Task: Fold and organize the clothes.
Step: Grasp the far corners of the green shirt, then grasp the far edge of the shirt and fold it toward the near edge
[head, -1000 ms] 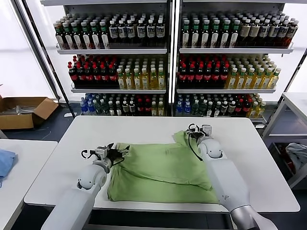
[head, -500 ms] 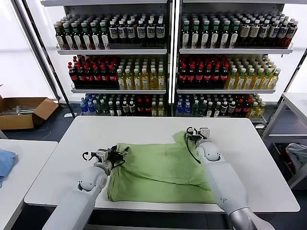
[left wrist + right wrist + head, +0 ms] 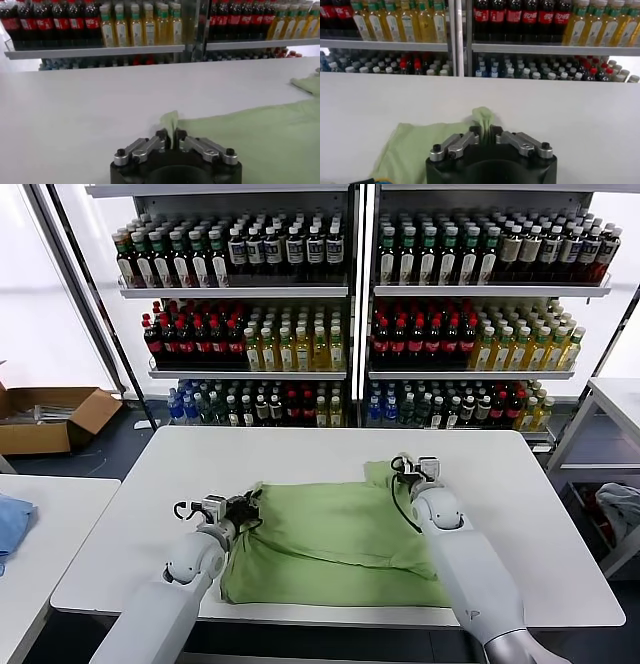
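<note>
We have the green polo shirt (image 3: pixel 330 544) partly folded at the white table's (image 3: pixel 150 484) front-centre. Left gripper (image 3: pixel 170 136) and right gripper (image 3: pixel 486 131) are both pinched on its far corners; remaining folds and stacking are not yet done.

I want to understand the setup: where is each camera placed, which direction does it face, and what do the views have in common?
Head view: on the head, looking forward and down at the white table; both arms show.
Left wrist view: on the left arm, facing the bottle shelves; the left pincer pinches the green shirt.
Right wrist view: on the right arm, facing the shelves; the right pincer pinches the shirt.
All three share the shirt, table and shelves.
</note>
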Motion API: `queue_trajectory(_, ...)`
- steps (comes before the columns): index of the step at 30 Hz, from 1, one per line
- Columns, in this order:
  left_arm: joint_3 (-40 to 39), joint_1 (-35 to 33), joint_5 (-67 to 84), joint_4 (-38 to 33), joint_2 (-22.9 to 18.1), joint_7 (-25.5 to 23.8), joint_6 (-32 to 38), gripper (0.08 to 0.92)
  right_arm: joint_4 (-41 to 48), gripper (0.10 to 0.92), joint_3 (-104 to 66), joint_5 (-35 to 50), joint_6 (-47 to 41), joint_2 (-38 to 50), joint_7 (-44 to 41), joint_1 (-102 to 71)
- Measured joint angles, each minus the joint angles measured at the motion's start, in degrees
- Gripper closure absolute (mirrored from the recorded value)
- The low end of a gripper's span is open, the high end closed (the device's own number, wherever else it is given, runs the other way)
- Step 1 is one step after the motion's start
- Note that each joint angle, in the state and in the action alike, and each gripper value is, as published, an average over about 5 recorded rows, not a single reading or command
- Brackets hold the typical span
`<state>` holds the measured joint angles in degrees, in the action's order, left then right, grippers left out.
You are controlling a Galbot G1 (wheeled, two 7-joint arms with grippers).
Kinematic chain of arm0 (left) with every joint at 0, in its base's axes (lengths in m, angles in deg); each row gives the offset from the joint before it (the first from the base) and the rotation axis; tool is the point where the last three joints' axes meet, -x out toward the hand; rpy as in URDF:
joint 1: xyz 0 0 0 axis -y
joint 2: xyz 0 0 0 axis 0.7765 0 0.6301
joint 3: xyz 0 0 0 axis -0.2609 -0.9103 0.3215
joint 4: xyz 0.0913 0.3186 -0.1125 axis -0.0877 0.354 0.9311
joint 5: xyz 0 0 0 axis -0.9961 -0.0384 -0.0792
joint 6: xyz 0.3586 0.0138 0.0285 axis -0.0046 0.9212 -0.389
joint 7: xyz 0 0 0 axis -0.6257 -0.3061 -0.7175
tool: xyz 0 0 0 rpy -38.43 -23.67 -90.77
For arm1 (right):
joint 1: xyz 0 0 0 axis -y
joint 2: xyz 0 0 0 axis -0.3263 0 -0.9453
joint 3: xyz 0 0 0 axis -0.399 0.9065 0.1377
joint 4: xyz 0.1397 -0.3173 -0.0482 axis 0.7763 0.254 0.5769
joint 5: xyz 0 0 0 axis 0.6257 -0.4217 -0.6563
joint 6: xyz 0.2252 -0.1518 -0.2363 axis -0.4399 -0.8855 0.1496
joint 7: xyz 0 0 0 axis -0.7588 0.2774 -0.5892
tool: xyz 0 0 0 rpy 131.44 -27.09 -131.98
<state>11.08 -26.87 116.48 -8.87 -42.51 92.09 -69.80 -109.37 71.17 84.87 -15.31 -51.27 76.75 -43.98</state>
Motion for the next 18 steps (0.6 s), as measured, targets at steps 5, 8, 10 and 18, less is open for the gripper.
queue_trajectory(5, 0.41, -0.48, -0.02, -0.52, -0.03, -0.2, 1.8, 0.912, -1.79, 0.92, -0.96, 0.97, 1.05, 0.09, -0.27, -0.86)
queue_trajectory(8, 0.59, -0.74, -0.25, -0.97, -0.04, -0.45, 3.11, 0.912, -3.14, 0.92, -1.69, 1.76, 1.81, 0.31, -0.4, -1.42)
queue_trajectory(10, 0.62, -0.94, -0.41, -1.38, -0.03, -0.67, 4.08, 0.912, -4.19, 0.92, -2.14, 2.27, 2.14, 0.48, -0.39, -1.85)
queue_trajectory(18, 0.89, -2.17, -0.78, -3.95, 0.33, -1.57, 7.0, 0.912, -10.67, 0.92, -4.19, 4.2, 2.12, 0.87, 0.79, -4.65)
